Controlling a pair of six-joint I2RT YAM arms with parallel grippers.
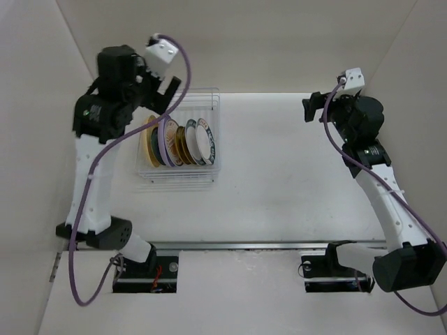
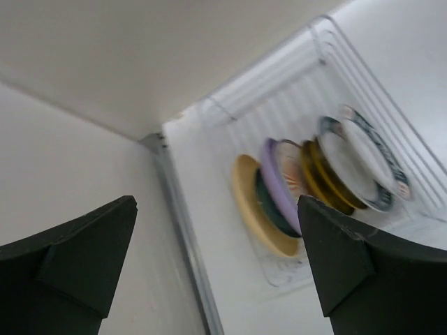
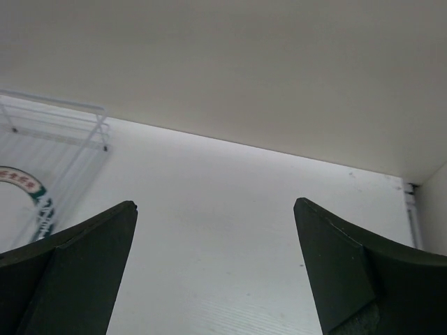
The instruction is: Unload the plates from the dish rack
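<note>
1. the rectangular dish rack (image 1: 202, 103) of thin clear wire sits on the white counter (image 1: 279, 174), in the left half and toward the far edge. it also shows in the left wrist view (image 2: 279, 105) and at the left margin of the right wrist view (image 3: 59, 129).
2. the small round plates (image 1: 178, 143) stand on edge in the rack, packed close in one row that runs left to right across its middle band. there are roughly eight; the overlap hides the exact count.
3. order from the counter's left edge:
   - mustard-yellow plate (image 1: 147, 139) (image 2: 248, 202)
   - dark teal plate (image 1: 156, 152) (image 2: 269, 206)
   - lavender plate (image 1: 166, 139) (image 2: 279, 185)
   - amber plate (image 1: 181, 143) (image 2: 321, 178)
   - white plate with dark-teal rim (image 1: 207, 142) (image 2: 370, 164) at the right end; its rim also shows in the right wrist view (image 3: 35, 192)
4. the left gripper (image 1: 167, 91) (image 2: 216, 209) hangs above the far-left part of the rack, clear of the plates. its jaws are spread wide and hold nothing.
5. the right gripper (image 1: 309, 108) (image 3: 214, 206) is over the far-right part of the counter, well apart from the rack. its jaws are also spread wide and hold nothing.
6. the left wrist view is blurred, so the plate patterns can't be read there.
</note>
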